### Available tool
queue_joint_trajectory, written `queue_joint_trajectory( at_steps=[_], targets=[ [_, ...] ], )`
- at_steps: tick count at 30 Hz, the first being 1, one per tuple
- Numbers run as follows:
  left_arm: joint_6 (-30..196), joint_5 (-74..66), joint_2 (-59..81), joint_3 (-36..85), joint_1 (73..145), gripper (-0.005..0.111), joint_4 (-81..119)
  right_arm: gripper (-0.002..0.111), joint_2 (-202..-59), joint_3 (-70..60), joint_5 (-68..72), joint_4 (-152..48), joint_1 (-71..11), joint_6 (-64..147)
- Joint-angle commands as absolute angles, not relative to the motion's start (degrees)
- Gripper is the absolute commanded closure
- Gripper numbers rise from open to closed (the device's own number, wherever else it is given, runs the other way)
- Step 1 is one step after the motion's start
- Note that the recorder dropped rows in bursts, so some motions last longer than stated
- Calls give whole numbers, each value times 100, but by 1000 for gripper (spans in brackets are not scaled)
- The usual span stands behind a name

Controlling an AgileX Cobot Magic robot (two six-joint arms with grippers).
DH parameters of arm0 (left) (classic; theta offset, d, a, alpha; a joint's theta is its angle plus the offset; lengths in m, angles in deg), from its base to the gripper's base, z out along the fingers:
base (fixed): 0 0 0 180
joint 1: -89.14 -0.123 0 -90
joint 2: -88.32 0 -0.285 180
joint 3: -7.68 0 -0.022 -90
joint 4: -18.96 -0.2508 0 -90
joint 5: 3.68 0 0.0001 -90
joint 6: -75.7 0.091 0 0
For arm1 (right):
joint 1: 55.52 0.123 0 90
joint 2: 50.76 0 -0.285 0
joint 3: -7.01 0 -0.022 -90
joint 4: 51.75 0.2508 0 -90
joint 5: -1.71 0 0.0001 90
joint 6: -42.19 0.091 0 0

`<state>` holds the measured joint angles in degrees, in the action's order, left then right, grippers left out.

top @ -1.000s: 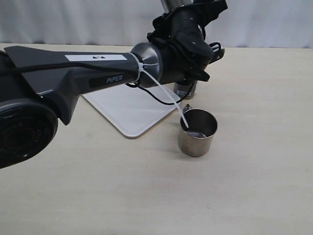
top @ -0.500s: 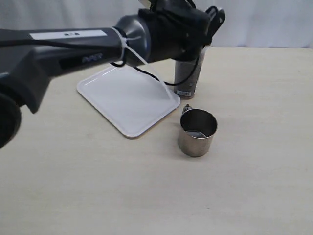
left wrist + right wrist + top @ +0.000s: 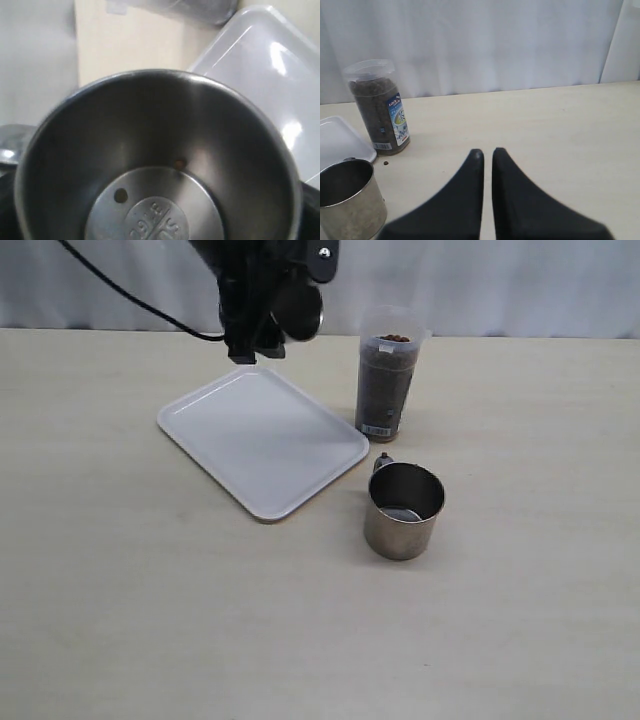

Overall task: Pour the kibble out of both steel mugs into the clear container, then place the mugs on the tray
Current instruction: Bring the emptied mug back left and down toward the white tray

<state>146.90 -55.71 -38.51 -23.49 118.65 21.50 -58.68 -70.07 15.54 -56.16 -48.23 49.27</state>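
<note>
My left gripper (image 3: 258, 345) hangs above the far edge of the white tray (image 3: 262, 440), shut on a steel mug (image 3: 300, 308) that is tipped on its side. In the left wrist view that mug (image 3: 160, 150) fills the frame, and its inside is bare but for a pellet or two of kibble (image 3: 179, 163). The clear container (image 3: 388, 380) stands right of the tray, filled nearly to the rim with kibble (image 3: 386, 365). The second steel mug (image 3: 403, 510) stands upright in front of it. My right gripper (image 3: 487, 152) is shut on nothing, well above the table and out of the exterior view.
A stray pellet (image 3: 385, 162) lies on the table by the container's (image 3: 377, 112) base. The right wrist view also shows the standing mug (image 3: 347, 200) and a corner of the tray (image 3: 340, 140). A white curtain backs the table.
My left arm has pulled back from the container toward the upper left with the mug in its grip, uncovering the container. The standing mug and the tray have not moved.
</note>
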Motion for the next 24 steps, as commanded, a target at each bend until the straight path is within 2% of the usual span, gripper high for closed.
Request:
queue_joint_trajectory(
  at_steps=[1,6,11,24],
  targets=[
    [16669,-5581,-3778,-1936,11109,107,5176,104,-5855,-7021,1559,-5688,-4799,4928],
    [18599,-5307,-3789,-1008,10351,107,8116,104,-5855,-7021,1559,-5688,-4799,4928],
    [19839,-4612,-3959,-119,10034,107,10112,104,-5855,-7021,1559,-5688,-4799,4928],
    [19839,-3743,-5565,-781,10023,107,11524,104,-5855,-7021,1559,-5688,-4799,4928]
  ],
)
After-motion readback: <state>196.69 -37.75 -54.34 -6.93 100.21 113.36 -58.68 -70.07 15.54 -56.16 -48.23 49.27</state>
